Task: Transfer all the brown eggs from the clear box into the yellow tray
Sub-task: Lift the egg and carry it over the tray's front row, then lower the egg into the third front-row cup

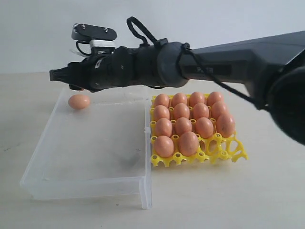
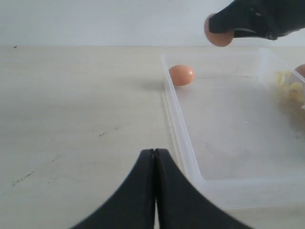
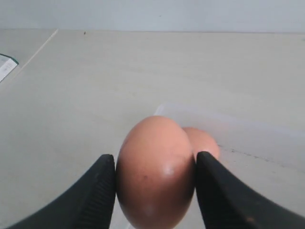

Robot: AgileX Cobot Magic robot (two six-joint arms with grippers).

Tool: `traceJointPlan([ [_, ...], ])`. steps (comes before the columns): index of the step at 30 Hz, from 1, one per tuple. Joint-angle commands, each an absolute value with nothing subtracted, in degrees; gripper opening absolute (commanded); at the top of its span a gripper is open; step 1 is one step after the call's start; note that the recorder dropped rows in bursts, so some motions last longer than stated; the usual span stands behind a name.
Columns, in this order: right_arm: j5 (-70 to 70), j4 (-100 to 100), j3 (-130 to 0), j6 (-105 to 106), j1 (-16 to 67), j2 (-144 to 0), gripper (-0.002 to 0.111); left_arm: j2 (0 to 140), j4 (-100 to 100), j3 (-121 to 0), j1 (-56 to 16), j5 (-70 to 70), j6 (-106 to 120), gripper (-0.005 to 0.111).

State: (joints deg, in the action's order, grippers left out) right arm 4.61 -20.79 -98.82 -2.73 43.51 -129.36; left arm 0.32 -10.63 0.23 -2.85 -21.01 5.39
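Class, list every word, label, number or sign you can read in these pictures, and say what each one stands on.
On the right arm, pale lettering: too blurred to read.
On the brown eggs, the yellow tray and the clear box: no markings visible.
No text in any view is clear enough to quote.

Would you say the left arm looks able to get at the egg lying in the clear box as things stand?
Probably yes: the egg lies uncovered by the clear box's low wall, facing the shut left gripper, though the right gripper, holding another egg, hangs close above.
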Motion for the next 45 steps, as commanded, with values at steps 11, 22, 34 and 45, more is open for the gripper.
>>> traceJointPlan([
  [11,-16.56,-11.7,-53.16,0.94,42.18,-91.53,0.0,0.0,-10.77,0.0,-2.79,-20.79,5.55,0.0],
  [22,-19.09,-27.2,-28.72,12.47,38.54,-77.07,0.0,0.0,-10.77,0.0,-2.79,-20.79,5.55,0.0],
  [34,-20.14,-24.98,-25.95,8.28,31.61,-80.36,0.0,0.0,-10.77,0.0,-2.79,-20.79,5.55,0.0],
  [45,-19.55,-21.71,-28.04,3.25,31.61,-87.23,0.0,0.0,-10.77,0.0,-2.79,-20.79,5.55,0.0],
])
